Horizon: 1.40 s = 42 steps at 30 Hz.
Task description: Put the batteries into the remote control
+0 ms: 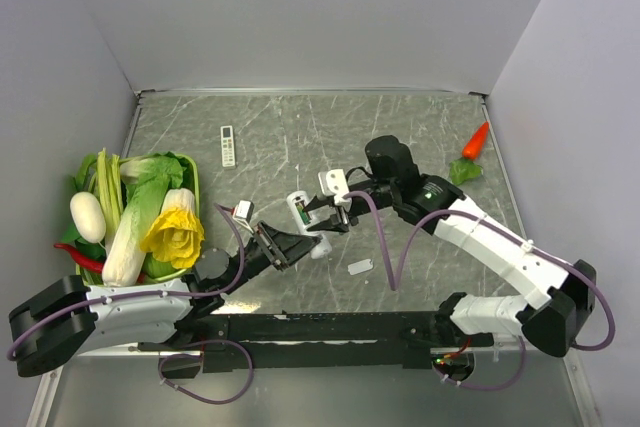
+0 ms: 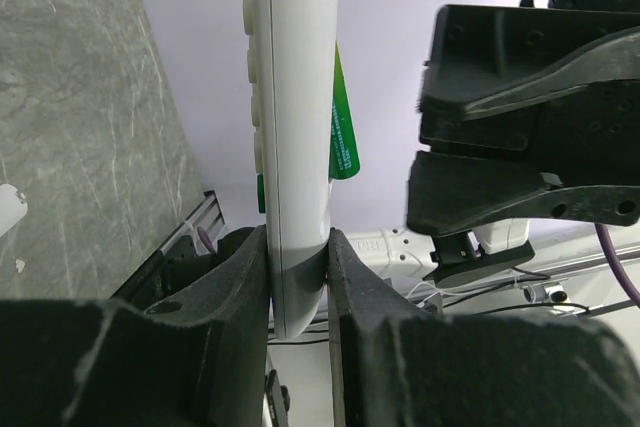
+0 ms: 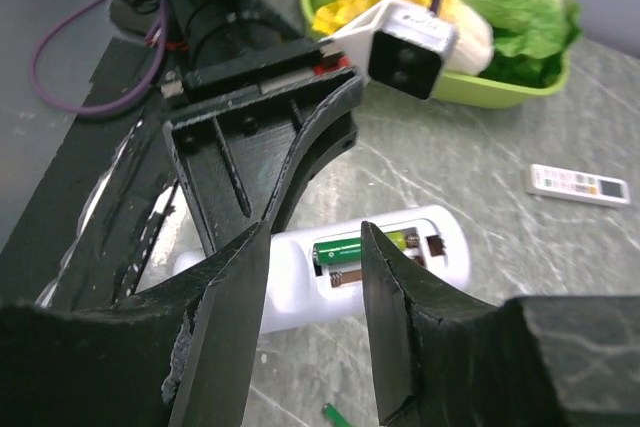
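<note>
The white remote control (image 1: 300, 210) is gripped at one end by my left gripper (image 1: 308, 244), which is shut on it and holds it well above the table. In the left wrist view the remote (image 2: 293, 127) stands between the pads (image 2: 245, 277). Its battery bay faces my right wrist view, where the remote (image 3: 290, 287) holds one green battery (image 3: 345, 250) in the upper slot; the lower slot shows a bare spring. A second green battery (image 3: 335, 414) lies on the table below. My right gripper (image 3: 313, 237) is open and empty, right over the bay (image 1: 337, 215).
The remote's small white back cover (image 1: 360, 267) lies on the table near the grippers. A slim white remote with buttons (image 1: 228, 145) lies at the back. A green basket (image 1: 192, 179) of vegetables stands at the left. A carrot (image 1: 476, 140) lies at the back right.
</note>
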{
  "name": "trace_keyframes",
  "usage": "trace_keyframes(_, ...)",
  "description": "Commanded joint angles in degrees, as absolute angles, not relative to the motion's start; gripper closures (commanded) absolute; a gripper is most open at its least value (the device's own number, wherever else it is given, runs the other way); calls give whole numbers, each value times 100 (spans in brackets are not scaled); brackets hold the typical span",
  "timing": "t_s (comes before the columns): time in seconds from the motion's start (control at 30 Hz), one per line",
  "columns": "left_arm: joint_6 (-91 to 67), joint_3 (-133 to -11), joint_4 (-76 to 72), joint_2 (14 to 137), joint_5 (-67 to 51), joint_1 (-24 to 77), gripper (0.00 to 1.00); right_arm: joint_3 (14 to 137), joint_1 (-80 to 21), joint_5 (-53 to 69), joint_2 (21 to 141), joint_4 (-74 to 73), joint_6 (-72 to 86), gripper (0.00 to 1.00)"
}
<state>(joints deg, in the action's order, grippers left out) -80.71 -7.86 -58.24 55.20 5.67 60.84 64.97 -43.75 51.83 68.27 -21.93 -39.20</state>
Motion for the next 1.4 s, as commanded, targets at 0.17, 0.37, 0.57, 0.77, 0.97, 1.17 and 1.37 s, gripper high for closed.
trace_keyframes(0.17, -8033, -1055, -6082, 5458, 396, 6108, 98, 6785, -4061, 6011, 7172, -2365, -4606, 52)
trace_keyframes(0.37, -8033, -1063, -6091, 5476, 369, 6108, 98, 6794, -4025, 6152, 7304, -2364, -4597, 55)
trace_keyframes(0.57, -8042, -1090, -6144, 5546, 325, 6108, 98, 6759, -4025, 6214, 7383, -2320, -4570, 56)
trace_keyframes(0.77, -8042, -1116, -6161, 5563, 290, 6108, 98, 6732, -4008, 6170, 7453, -2268, -4544, 56)
trace_keyframes(0.97, -8024, -1134, -6170, 5563, 255, 6108, 98, 6671, -4008, 6144, 7593, -2285, -4570, 59)
trace_keyframes(1.17, -7937, -1160, -6284, 5546, 185, 6108, 98, 6540, -3990, 6073, 7787, -2198, -4544, 61)
trace_keyframes(1.37, -7796, -1134, -6679, 5537, 71, 6108, 98, 6355, -3946, 6144, 7954, -1890, -4368, 65)
